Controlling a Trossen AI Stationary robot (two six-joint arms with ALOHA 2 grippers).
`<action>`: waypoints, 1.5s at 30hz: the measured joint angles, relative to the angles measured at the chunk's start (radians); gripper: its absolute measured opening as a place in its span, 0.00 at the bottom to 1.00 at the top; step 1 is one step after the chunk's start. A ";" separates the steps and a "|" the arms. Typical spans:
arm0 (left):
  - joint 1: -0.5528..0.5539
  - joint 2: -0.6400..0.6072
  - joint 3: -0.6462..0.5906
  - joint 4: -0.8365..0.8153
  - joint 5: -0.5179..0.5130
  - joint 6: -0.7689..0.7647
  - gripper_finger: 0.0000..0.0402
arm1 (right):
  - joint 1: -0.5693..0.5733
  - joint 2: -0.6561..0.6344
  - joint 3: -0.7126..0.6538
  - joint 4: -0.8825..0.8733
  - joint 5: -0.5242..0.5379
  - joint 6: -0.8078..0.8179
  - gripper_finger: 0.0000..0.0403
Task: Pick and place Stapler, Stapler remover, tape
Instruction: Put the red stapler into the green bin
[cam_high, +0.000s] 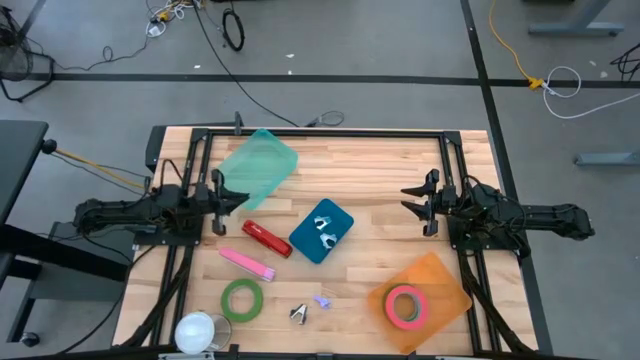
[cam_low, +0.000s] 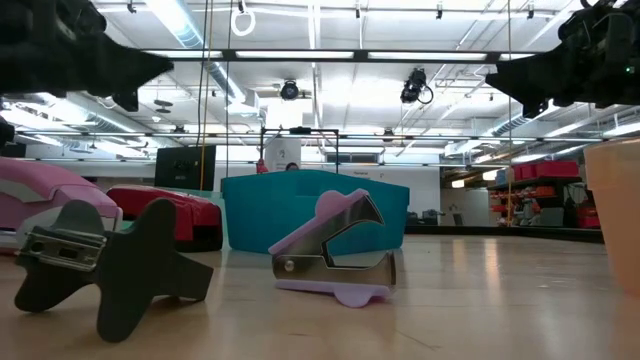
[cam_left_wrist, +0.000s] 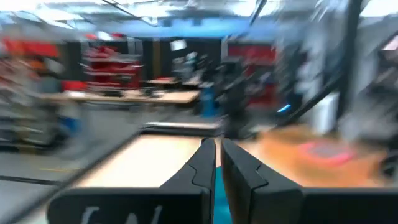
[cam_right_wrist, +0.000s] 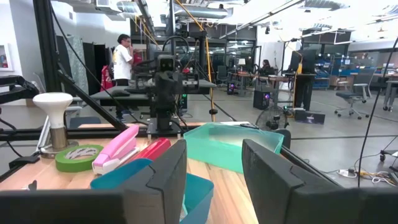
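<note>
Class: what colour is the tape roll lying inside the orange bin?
Pink tape roll; the high view shows it best.

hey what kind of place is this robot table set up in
Probably a robotics lab or open workshop: cables trail over the grey floor, office chairs and workbenches fill the room, and a person stands behind.

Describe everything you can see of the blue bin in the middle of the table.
The blue bin is a teal, rectangular, open-topped tray, plastic by its look, lying flat and turned at an angle near the table's centre. Inside it lie two small metal-jawed staple removers. The red stapler lies just beside its left corner; contact cannot be told. Neither arm touches it.
</note>
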 joint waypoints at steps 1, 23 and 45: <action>0.000 0.000 0.000 0.012 0.022 -0.052 0.07 | 0.000 0.000 0.000 0.000 0.000 0.000 0.39; 0.000 0.172 0.281 -0.164 0.084 -0.210 0.07 | 0.000 0.000 0.000 0.000 0.000 0.000 0.39; 0.000 0.651 0.595 -0.231 0.114 -0.212 0.57 | 0.000 0.000 0.000 0.000 0.000 0.000 0.39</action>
